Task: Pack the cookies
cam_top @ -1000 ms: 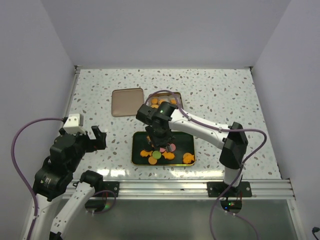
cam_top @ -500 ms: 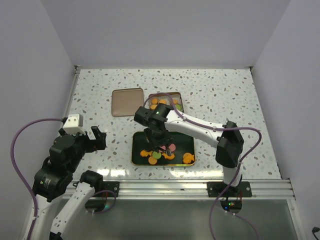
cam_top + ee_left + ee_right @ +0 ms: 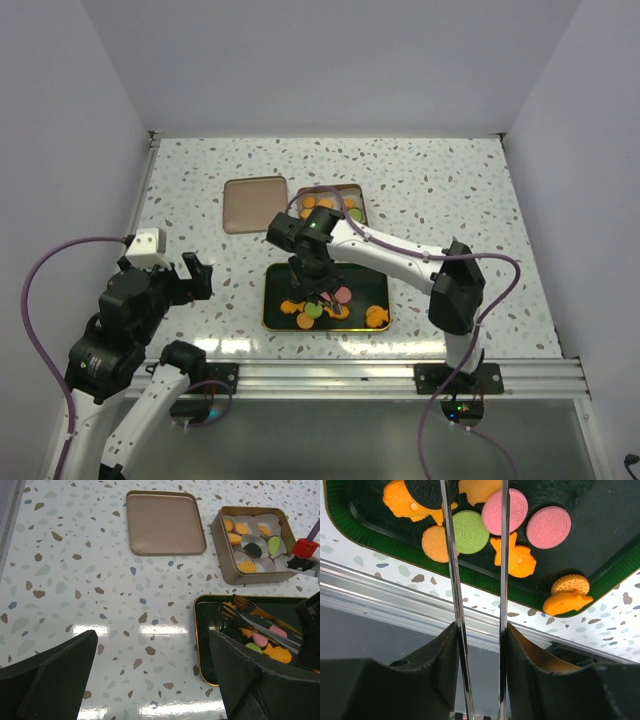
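The cookies [image 3: 322, 306] lie loose on a dark gold-rimmed tray [image 3: 270, 300]: orange rounds and fish, pink and green rounds. My right gripper [image 3: 312, 283] hangs over the tray, shut on metal tongs [image 3: 503, 555]. In the right wrist view my gripper [image 3: 479, 630] holds the two blades apart over a green cookie [image 3: 470, 531] and a pink cookie [image 3: 506, 510]. The blade tips run off the top edge. A gold tin [image 3: 336, 200] behind the tray holds white paper cups, some with cookies. My left gripper [image 3: 195, 275] is open and empty left of the tray.
The tin's flat lid [image 3: 254, 204] lies left of the tin; it also shows in the left wrist view [image 3: 165, 522]. A metal rail [image 3: 350, 375] runs along the table's near edge. White walls close the table on three sides.
My right arm has shifted slightly left and lower over the tray, and its elbow moved left. The left arm has not moved.
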You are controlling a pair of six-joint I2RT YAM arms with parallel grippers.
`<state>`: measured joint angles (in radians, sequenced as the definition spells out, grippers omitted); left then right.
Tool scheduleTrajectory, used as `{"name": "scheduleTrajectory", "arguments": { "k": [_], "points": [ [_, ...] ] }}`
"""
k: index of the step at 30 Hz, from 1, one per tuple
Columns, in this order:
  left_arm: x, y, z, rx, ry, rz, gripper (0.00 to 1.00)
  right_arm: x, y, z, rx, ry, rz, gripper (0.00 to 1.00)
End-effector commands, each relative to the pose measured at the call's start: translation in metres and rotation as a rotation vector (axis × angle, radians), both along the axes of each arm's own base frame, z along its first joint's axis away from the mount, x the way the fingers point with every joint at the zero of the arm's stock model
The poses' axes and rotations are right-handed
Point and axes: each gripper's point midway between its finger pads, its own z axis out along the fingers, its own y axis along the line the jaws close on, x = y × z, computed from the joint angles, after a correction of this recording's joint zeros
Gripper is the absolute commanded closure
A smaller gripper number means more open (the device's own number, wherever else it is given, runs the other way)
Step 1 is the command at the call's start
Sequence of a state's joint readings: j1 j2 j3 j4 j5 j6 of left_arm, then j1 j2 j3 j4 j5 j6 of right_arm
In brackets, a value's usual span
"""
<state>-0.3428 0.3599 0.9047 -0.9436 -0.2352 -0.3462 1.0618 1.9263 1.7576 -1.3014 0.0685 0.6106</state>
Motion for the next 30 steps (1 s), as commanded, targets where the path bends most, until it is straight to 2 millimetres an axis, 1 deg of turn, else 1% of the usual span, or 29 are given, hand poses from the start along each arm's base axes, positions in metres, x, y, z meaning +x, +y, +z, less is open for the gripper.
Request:
{"name": "scheduleTrajectory", "arguments": {
  "k": [1, 3, 4, 5, 6, 7, 9, 10, 13, 15, 16, 18, 19, 23, 26, 27, 29, 30],
  "points": [
    [0.006, -0.003, 0.009, 0.009, -0.041, -0.018, 0.0, 0.011, 0.014, 0.022, 0.06, -0.053, 0.01, 0.67],
    [0.006, -0.002, 0.009, 0.009, -0.041, -0.017, 0.0, 0.015, 0.013, 0.031, 0.055, -0.074, 0.007, 0.67],
    [0.006, -0.003, 0.009, 0.007, -0.039, -0.019, 0.0, 0.02, 0.019, 0.043, 0.081, -0.098, 0.006, 0.67],
    [0.006, -0.003, 0.009, 0.008, -0.041, -0.019, 0.0, 0.02, 0.017, 0.046, 0.073, -0.101, 0.008, 0.67],
    [0.006, -0.003, 0.009, 0.008, -0.041, -0.019, 0.0, 0.024, 0.018, 0.052, 0.08, -0.122, 0.004, 0.67],
    [0.006, -0.003, 0.009, 0.008, -0.039, -0.019, 0.0, 0.028, 0.022, 0.063, 0.102, -0.144, 0.004, 0.67],
    [0.006, -0.003, 0.009, 0.008, -0.039, -0.021, 0.0, 0.034, 0.019, 0.071, 0.098, -0.162, -0.006, 0.67],
    [0.006, -0.003, 0.009, 0.009, -0.041, -0.021, 0.0, 0.038, 0.018, 0.08, 0.11, -0.177, -0.01, 0.67],
    [0.006, -0.003, 0.008, 0.008, -0.039, -0.021, 0.0, 0.049, 0.015, 0.093, 0.124, -0.21, -0.029, 0.67],
    [0.006, -0.003, 0.008, 0.009, -0.039, -0.021, 0.0, 0.057, 0.007, 0.098, 0.122, -0.218, -0.048, 0.67],
    [0.006, -0.003, 0.009, 0.009, -0.039, -0.021, 0.0, 0.065, 0.0, 0.102, 0.122, -0.227, -0.071, 0.67],
    [0.006, -0.003, 0.009, 0.008, -0.042, -0.021, 0.0, 0.072, -0.01, 0.105, 0.12, -0.236, -0.086, 0.67],
    [0.005, -0.003, 0.009, 0.007, -0.042, -0.021, 0.0, 0.081, -0.018, 0.105, 0.118, -0.24, -0.112, 0.67],
    [0.005, -0.002, 0.009, 0.006, -0.045, -0.017, 0.0, 0.098, -0.043, 0.104, 0.088, -0.249, -0.144, 0.66],
    [0.006, -0.003, 0.009, 0.008, -0.042, -0.018, 0.0, 0.106, -0.057, 0.099, 0.06, -0.245, -0.16, 0.66],
    [0.006, -0.003, 0.009, 0.008, -0.042, -0.018, 0.0, 0.106, -0.061, 0.092, 0.043, -0.23, -0.163, 0.66],
    [0.006, -0.003, 0.009, 0.008, -0.039, -0.017, 0.0, 0.11, -0.068, 0.088, 0.039, -0.228, -0.175, 0.66],
    [0.006, -0.003, 0.008, 0.009, -0.039, -0.018, 0.0, 0.109, -0.071, 0.082, 0.026, -0.214, -0.177, 0.67]
  ]
}}
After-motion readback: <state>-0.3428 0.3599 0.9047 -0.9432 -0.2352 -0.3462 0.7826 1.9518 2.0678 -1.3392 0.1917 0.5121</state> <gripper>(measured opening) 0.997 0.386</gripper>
